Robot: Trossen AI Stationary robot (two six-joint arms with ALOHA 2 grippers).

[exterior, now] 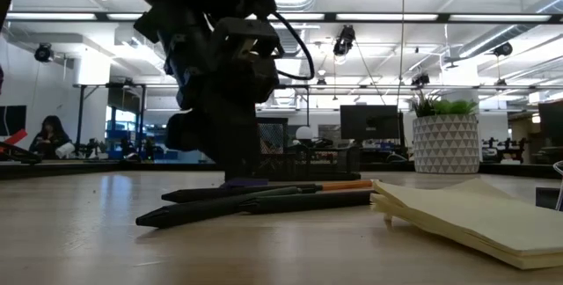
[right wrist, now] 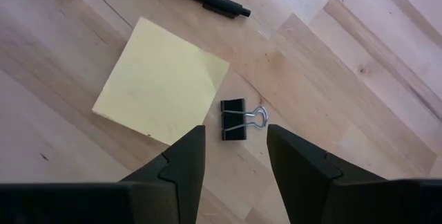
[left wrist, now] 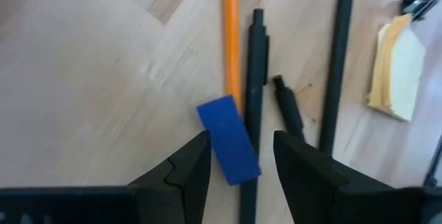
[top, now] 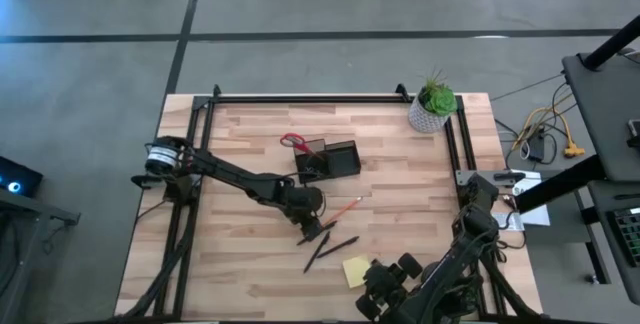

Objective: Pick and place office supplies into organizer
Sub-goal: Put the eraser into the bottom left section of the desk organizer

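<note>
The black organizer (top: 330,160) sits mid-table, red-handled scissors (top: 294,143) sticking out of it toward 10 o'clock. At its 6 o'clock, an orange pencil (left wrist: 231,34) and three dark pens (top: 330,248) lie flat, fanned close together, with a blue block (left wrist: 228,140) touching them. Yellow sticky-note pad (right wrist: 161,79) further toward 5 o'clock, black binder clip (right wrist: 235,119) just beside it.

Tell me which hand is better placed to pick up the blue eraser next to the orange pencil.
The left hand: its open fingers already straddle the blue eraser beside the orange pencil. The right hand hangs over the binder clip by the sticky notes.
</note>
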